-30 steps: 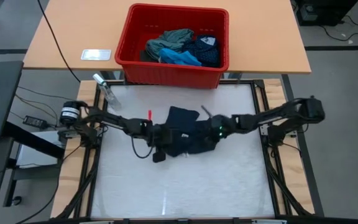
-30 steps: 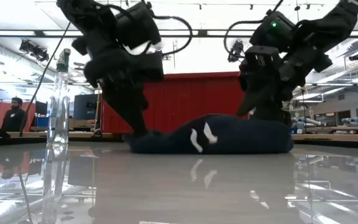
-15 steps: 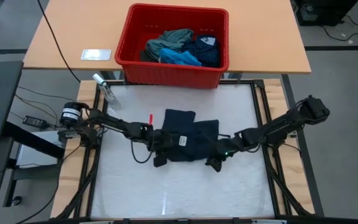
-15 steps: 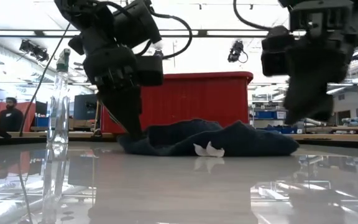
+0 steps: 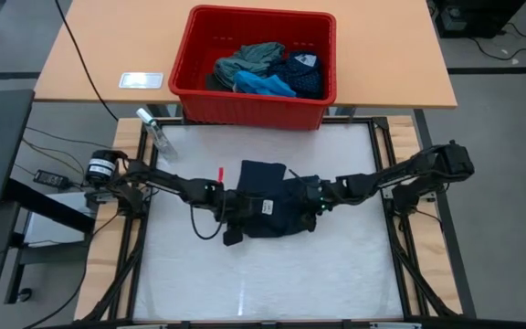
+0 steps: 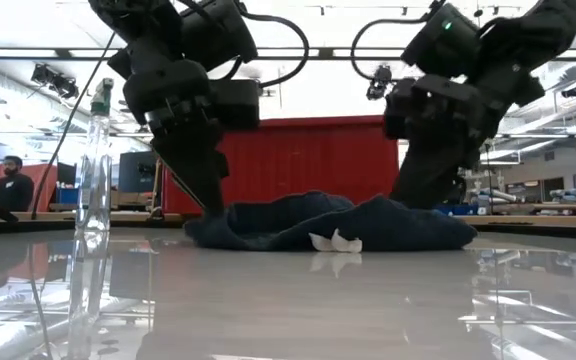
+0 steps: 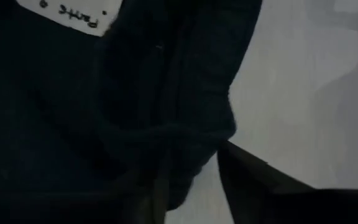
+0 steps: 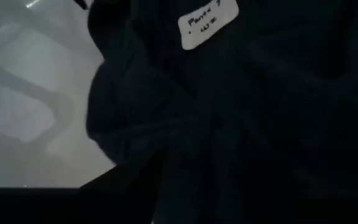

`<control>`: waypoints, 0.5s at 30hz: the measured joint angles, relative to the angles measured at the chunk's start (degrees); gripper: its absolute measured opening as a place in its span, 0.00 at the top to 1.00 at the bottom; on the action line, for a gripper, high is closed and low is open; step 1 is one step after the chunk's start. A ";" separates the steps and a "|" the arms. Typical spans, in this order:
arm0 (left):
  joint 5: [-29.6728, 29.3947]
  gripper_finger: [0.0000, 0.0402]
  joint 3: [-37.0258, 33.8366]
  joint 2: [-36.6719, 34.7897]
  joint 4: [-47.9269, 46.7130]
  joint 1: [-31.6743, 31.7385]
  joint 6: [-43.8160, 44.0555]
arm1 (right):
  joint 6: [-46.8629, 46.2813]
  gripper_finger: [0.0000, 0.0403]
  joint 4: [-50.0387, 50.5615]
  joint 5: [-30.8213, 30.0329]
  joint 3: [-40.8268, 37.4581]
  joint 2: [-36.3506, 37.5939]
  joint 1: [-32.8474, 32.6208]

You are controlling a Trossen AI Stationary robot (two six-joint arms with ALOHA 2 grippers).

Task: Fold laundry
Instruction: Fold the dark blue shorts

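The dark navy garment (image 5: 277, 196) lies bunched on the white table top (image 5: 263, 274), near its middle, between the 2 grippers. The left gripper (image 5: 237, 215) is down at the cloth's left edge, its fingers (image 7: 253, 180) parted around a thick rolled fold of the fabric; whether they pinch it or merely straddle it cannot be told. The right gripper (image 5: 313, 203) presses into the right side of the same garment, and from its wrist camera the cloth fills most of the frame, so its hold cannot be told either. The fabric is soft, matte and heavily creased, heaped into a low rounded mound in the low view, with a small white label (image 8: 207, 22) bearing handwriting on top. Behind the mat, a red plastic bin (image 5: 254, 100) with ribbed walls holds the remaining laundry (image 5: 268, 68): grey-green, bright blue and navy dotted pieces piled together. A clear plastic bottle (image 5: 153, 131) stands at the mat's far left corner.
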State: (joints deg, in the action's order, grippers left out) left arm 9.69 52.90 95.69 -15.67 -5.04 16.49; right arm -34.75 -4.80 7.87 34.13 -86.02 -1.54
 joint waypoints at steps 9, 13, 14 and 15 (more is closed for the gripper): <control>-0.03 0.42 0.00 -1.17 -3.58 -1.37 -2.84 | 2.33 0.48 -3.58 2.06 0.03 -5.74 -0.72; -2.70 0.40 0.00 -0.56 -4.18 -2.82 -7.09 | 3.01 0.63 -4.24 0.85 0.17 -7.06 -0.93; -3.91 0.40 0.00 -0.20 -4.49 -3.07 -7.71 | 3.29 0.70 -4.46 0.81 0.17 -7.23 -0.96; -5.30 0.42 0.00 0.38 -4.73 -3.28 -8.28 | 3.48 0.77 -4.61 1.16 0.17 -7.32 -1.03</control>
State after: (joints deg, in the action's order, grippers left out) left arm 4.39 52.90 96.07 -20.40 -8.32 8.21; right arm -31.27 -9.42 9.03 34.30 -93.34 -2.57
